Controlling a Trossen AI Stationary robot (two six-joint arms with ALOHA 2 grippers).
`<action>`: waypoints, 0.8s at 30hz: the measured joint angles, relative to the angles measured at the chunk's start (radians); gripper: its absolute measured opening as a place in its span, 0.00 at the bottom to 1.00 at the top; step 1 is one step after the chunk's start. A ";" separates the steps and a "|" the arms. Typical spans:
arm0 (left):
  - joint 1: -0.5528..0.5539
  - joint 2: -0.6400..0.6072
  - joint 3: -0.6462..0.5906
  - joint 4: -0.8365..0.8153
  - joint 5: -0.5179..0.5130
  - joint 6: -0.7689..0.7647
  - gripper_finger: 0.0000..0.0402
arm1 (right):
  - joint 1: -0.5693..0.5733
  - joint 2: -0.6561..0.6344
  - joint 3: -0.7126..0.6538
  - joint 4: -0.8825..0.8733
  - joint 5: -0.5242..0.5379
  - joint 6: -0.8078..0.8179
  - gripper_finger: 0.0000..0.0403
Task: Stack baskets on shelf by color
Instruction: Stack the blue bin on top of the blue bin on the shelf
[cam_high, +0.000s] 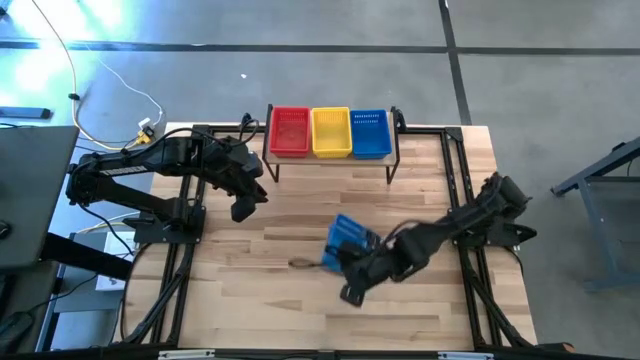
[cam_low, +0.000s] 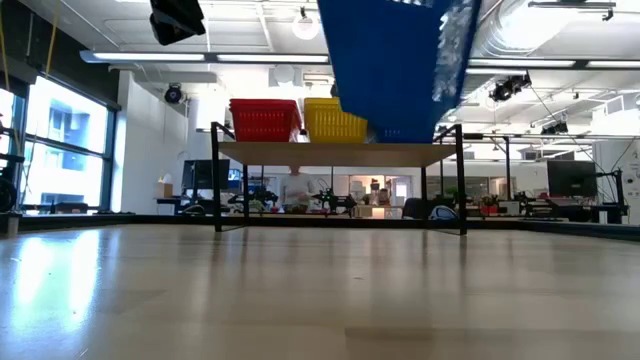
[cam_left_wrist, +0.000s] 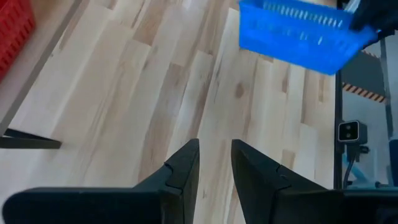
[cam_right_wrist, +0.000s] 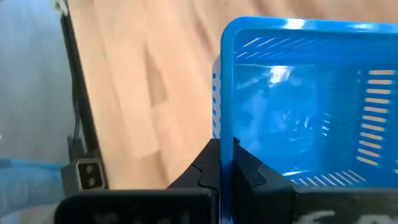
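The right tool is out over the middle of the wooden worktop. Its 2 fingers are pinched tight on the rim of a blue basket. In the right wrist view the blue rim sits squeezed between the 2 dark fingers. The low view shows this basket up in the air, off the worktop, and it is tilted.

The shelf stands at the far edge of the worktop on thin black legs. On it are baskets in 3 colors, side by side and touching: red on the left, yellow in the middle, and blue on the right. I cannot tell how many baskets are in each pile.

The held basket is well apart from the shelf, on the near side of it.

The left tool waits above the worktop, near the shelf's left leg. Its 2 fingers stand a little apart, with nothing between them. Past them you can see bare wood.
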 joint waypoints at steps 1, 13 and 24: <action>0.000 0.000 0.000 0.000 0.000 0.006 0.21 | -0.014 -0.017 0.000 -0.006 0.007 -0.022 0.00; 0.000 0.000 0.000 -0.062 -0.004 0.029 0.21 | -0.224 -0.234 0.000 -0.017 0.145 -0.440 0.00; 0.000 0.000 0.000 -0.058 -0.006 -0.016 0.21 | -0.500 -0.363 0.000 -0.162 0.133 -0.844 0.00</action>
